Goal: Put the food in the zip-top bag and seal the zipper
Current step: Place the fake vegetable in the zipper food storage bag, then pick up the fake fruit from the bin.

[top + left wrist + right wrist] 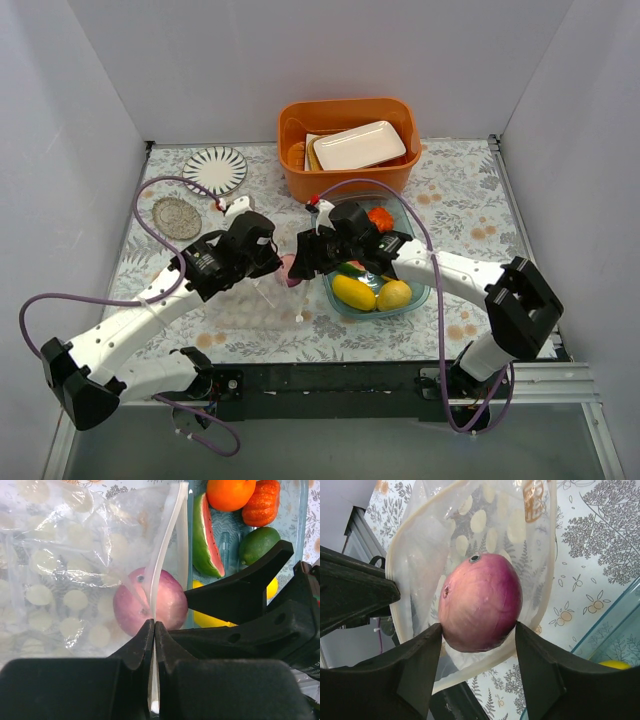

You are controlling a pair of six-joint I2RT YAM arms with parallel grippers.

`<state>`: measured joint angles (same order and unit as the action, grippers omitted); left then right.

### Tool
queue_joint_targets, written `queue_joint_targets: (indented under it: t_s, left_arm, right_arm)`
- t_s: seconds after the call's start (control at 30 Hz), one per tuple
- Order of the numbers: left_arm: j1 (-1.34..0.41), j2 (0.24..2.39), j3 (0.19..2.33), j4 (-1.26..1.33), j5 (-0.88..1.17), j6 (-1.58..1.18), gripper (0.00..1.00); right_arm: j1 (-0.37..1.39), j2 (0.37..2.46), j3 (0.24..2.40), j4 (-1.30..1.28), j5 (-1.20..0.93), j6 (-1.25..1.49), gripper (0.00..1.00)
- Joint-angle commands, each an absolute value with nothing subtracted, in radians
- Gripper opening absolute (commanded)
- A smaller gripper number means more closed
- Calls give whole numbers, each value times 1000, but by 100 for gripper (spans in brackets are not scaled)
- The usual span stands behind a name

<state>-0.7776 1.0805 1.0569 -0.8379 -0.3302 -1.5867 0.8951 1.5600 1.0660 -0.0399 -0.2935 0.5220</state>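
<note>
The right gripper [477,626] is opening around the purple onion [482,600], one finger on each flank. Just beyond those jaws, the whitish rim of the zip-top bag [60,580] loops around the onion, so it sits in the open mouth; whether it has passed the rim I cannot tell. The left gripper [154,625] faces it, jaws pinched tight on the zipper [167,545]. The strip rises straight up from between the tips and crosses in front of the onion, which lies just past them. The dotted film spreads away to the left of these jaws.

To the right of the left jaws and behind the right ones stands the clear blue-tinted tray [292,515]. It holds the watermelon slice [207,535], orange [230,492], small orange pumpkin [262,502], dark green fruit [259,545], yellow mango [353,292] and lemon [394,294]. Farther beyond both grippers, an orange bin [345,170] carries a white dish [360,145].
</note>
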Motion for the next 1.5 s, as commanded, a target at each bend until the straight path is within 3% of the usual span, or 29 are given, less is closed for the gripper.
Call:
queue_joint_targets:
  t_s: [0.0,0.2,0.4,1.0,1.13,1.47]
  left_arm:
    - [-773,1035,1101,-885,-391,-1594,0]
    - [-773,1003,1106,-906,-428,-1609,0]
    - [-773,979,1112,-913,-465,-1626,0]
    - [-773,980,1069,-870,-422,-1620,0]
    - [-773,983,1065,-861,-416,-1615,0]
    - [-772,980,1057,-865,-417,-1620,0]
  right_arm:
    - [900,1477,1089,29,-269,463,72]
    - [900,1395,1088,2,-167,449,78]
    - [882,1296,1037,-121,119,485,86]
    - [719,1252,962,-612,442,580,87]
    - [709,1272,937,-606,452,574,87]
    - [671,1267,834,-325,310,186,90]
